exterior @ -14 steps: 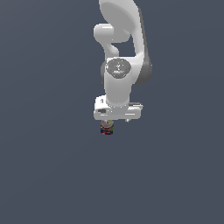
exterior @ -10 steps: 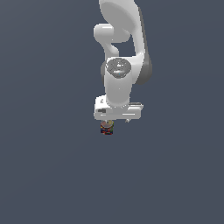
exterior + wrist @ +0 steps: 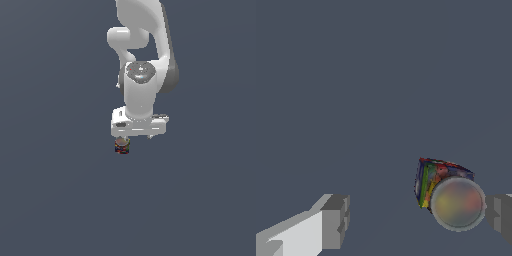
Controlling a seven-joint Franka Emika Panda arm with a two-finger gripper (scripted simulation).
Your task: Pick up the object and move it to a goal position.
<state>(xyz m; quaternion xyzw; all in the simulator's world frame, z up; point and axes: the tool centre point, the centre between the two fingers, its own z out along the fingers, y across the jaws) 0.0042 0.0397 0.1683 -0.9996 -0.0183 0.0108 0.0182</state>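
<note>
My fingers (image 3: 335, 221) are spread wide, nothing gripped, and the can (image 3: 448, 192) sits below them, off to one side, under one finger. So I judge I'm at the very start: claw still above and to the side of the can, lining up, lowering, squeeze, lift and carry to the goal all left. No goal marker shows in either view. The wrist view gives me the greyish lid and the red, blue and green label. The exterior view shows only my gripper (image 3: 131, 137) low over the can (image 3: 122, 145), fingers hidden behind my white hand.

one can (image 3: 122, 145), one claw (image 3: 416, 220)
</note>
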